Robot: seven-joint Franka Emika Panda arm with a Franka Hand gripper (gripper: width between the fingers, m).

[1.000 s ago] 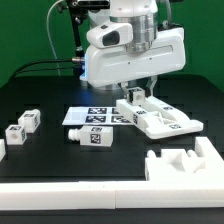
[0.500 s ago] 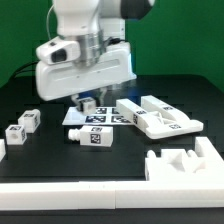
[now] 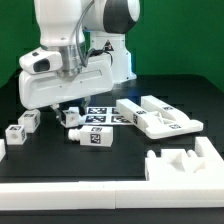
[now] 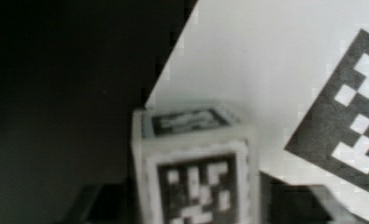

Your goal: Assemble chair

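I hang low over the table [image 3: 40, 150] with my gripper [image 4: 195, 203] straddling a small tagged block [image 4: 193, 160] of the chair, upright at the edge of the marker board [image 4: 279, 70], probably to set it down here and let it go. The jaws press on it, though only dark slivers of them show in the wrist view.

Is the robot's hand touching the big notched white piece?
No, the gripper hangs over a small tagged block beside the marker board, well apart from the notched piece, which lies alone.
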